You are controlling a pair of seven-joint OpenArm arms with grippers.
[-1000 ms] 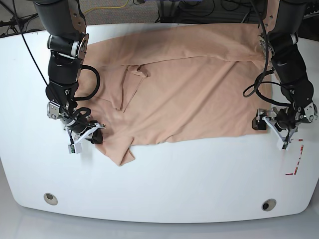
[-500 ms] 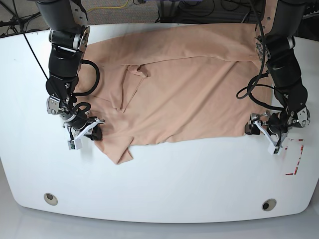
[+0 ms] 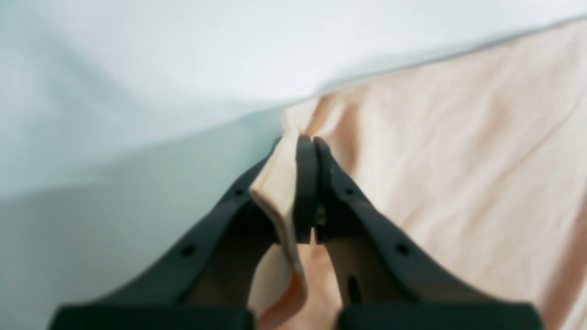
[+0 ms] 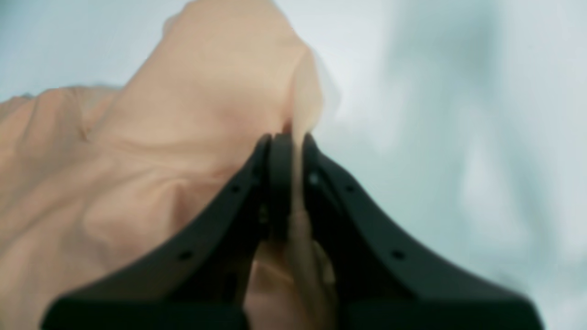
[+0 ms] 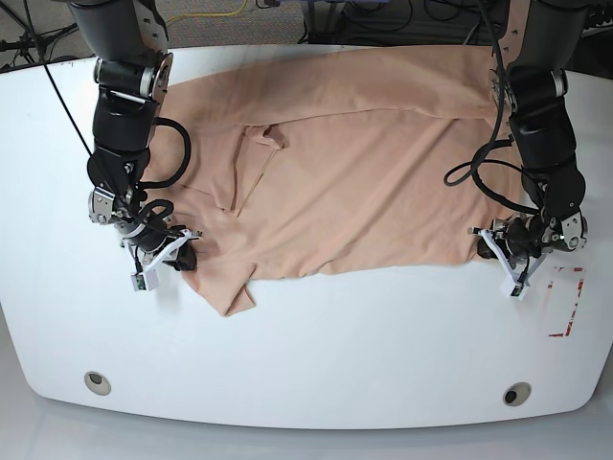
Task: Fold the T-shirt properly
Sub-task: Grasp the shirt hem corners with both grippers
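Apparently, we had shirt [image 5: 326,182] spread on white counter [image 5: 287,355], near edge pinched in left hand [image 3: 306,183] and right hand [image 4: 286,183]; fold was starting, next needed even lift, carry across.

We've got bare white table [image 5: 306,364] w/ room to pass along the near side, btwn the two round metal discs [image 5: 98,383] [image 5: 517,394] & the T-shirt [image 5: 335,182]. L gripper [image 5: 487,251] & R gripper [image 5: 184,257] block the shirt's near corners; the mid stretch btwn 'em is open to us from above. Our L arm's looped cable [image 5: 469,171] hangs over the cloth, in the way there.
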